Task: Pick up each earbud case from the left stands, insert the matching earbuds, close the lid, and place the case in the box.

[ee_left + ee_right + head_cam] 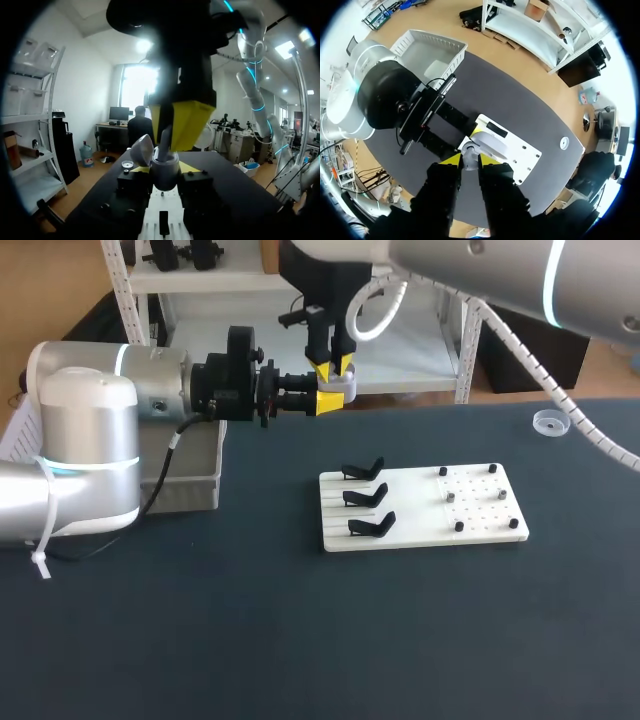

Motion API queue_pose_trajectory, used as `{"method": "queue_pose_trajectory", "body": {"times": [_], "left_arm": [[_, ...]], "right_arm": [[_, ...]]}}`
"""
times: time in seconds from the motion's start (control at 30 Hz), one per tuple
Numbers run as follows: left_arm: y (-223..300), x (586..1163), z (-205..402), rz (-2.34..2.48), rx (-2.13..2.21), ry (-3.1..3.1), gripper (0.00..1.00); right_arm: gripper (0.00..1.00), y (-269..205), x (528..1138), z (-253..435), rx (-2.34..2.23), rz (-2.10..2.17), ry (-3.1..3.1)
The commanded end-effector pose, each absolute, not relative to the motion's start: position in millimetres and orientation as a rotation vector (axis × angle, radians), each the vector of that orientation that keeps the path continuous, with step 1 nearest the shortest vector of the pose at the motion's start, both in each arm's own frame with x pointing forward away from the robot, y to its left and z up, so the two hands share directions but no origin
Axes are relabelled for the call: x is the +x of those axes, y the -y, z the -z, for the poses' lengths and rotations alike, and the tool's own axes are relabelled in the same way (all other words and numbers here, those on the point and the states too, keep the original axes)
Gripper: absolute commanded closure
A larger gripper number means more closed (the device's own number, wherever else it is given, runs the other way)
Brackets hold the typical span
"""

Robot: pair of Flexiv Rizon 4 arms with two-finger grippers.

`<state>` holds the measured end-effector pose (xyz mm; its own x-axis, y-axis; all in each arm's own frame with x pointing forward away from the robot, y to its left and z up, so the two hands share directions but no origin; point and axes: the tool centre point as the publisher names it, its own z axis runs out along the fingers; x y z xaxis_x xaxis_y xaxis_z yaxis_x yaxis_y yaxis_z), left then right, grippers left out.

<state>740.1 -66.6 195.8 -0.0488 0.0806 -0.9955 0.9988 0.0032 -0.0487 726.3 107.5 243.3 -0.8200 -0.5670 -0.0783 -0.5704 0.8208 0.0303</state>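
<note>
In the head view, your left gripper (325,400) was clamped sideways on the earbud case (341,386), in the air behind the stand board (420,505), with your right gripper (333,367) directly above. In the left wrist view, the lid (142,147) stood open and the earbud (165,137) sat at the case's mouth. You needed a plumb, gentle push. In the right wrist view, the right fingers were pinched on the earbud.

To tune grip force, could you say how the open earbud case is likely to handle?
The earbud case looks smooth and rounded, so it is probably slippery in the left gripper. Its hinged lid stands open and is likely the fragile part. It seems small, presumably light.
</note>
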Motion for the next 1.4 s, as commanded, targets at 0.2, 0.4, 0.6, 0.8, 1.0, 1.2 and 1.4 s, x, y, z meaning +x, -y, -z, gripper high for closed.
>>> {"method": "queue_pose_trajectory", "body": {"times": [0.2, 0.4, 0.6, 0.8, 1.0, 1.2, 1.4], "left_arm": [[66.6, 740.1, -195.4, 1.205, 1.243, -1.304, 1.00], [66.6, 740.1, -195.4, 1.205, 1.243, -1.304, 1.00], [66.6, 740.1, -195.4, 1.205, 1.243, -1.304, 1.00], [66.6, 740.1, -195.4, 1.205, 1.243, -1.304, 1.00], [66.6, 740.1, -195.4, 1.205, 1.243, -1.304, 1.00], [66.6, 740.1, -195.4, 1.205, 1.243, -1.304, 1.00], [66.6, 740.1, -195.4, 1.205, 1.243, -1.304, 1.00]], "right_arm": [[1.00, -106.2, 729.0, -238.8, -0.920, -0.065, -2.940], [0.88, -104.9, 729.0, -238.3, -0.914, -0.057, -2.942], [0.72, -104.4, 728.4, -238.1, -0.914, -0.053, -2.940], [0.69, -105.4, 727.5, -239.0, -0.917, -0.051, -2.938], [0.68, -106.8, 727.3, -240.8, -0.919, -0.052, -2.931], [0.70, -106.1, 725.5, -240.8, -0.912, -0.051, -2.936], [0.69, -106.8, 726.0, -239.2, -0.914, -0.041, -2.939]]}}
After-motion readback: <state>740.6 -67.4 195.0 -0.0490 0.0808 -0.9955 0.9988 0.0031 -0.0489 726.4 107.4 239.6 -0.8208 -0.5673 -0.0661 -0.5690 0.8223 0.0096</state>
